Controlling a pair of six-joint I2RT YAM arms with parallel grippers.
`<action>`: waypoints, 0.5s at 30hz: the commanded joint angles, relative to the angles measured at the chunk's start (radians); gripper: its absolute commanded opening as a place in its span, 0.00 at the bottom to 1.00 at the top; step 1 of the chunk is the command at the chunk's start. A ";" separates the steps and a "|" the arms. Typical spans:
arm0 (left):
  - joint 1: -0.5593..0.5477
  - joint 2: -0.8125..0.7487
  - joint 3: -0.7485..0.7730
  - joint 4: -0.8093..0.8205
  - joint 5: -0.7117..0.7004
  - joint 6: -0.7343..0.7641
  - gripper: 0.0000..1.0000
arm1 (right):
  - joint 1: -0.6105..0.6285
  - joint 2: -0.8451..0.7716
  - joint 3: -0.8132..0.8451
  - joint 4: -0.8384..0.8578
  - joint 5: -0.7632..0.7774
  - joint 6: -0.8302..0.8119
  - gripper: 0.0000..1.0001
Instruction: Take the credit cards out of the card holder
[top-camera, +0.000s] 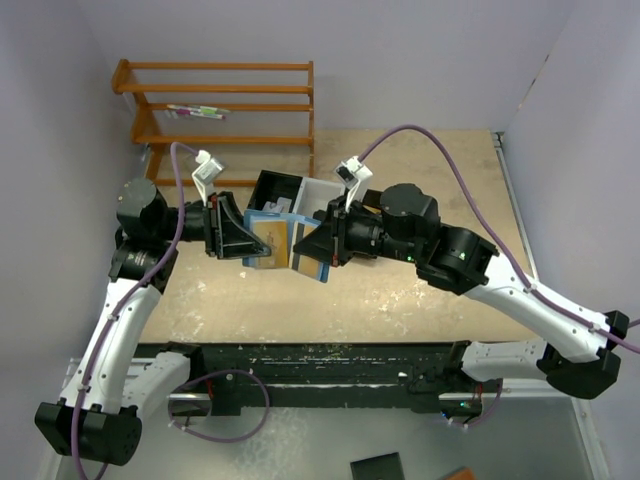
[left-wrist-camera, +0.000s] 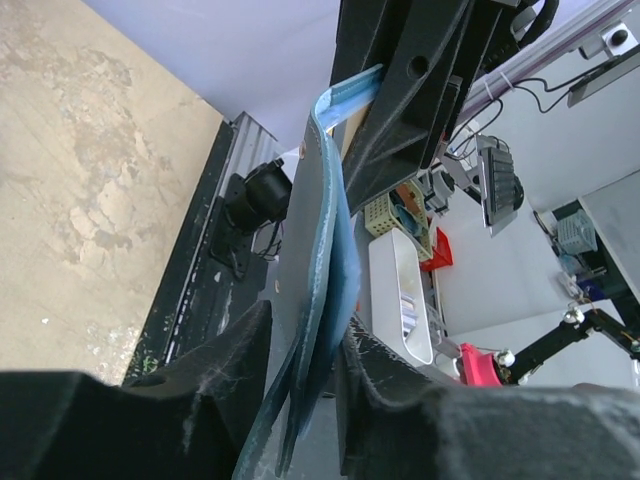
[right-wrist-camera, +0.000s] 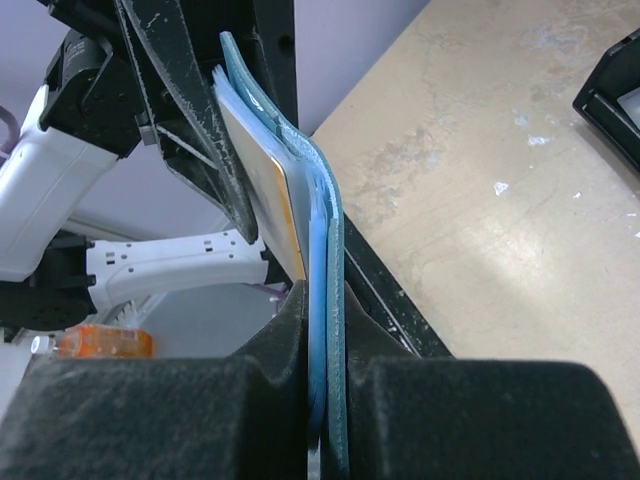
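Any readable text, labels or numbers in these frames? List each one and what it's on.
None legible in any view.
credit card: gold-tan face, no print readable.
card holder: plain blue, no markings seen.
pale item on the wooden shelf: coloured marks, too small to read.

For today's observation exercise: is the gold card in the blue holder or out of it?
In: the gold card sits tucked among layers of the card holder, which the right gripper pinches.
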 joint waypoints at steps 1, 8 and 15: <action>0.002 -0.016 0.024 0.028 0.020 -0.008 0.37 | -0.008 -0.033 0.007 0.105 -0.044 0.028 0.00; 0.003 -0.012 0.029 0.027 0.008 -0.014 0.23 | -0.010 -0.037 0.002 0.093 -0.058 0.031 0.00; 0.003 -0.005 0.021 0.245 0.010 -0.232 0.05 | -0.081 -0.032 -0.082 0.147 -0.230 0.043 0.06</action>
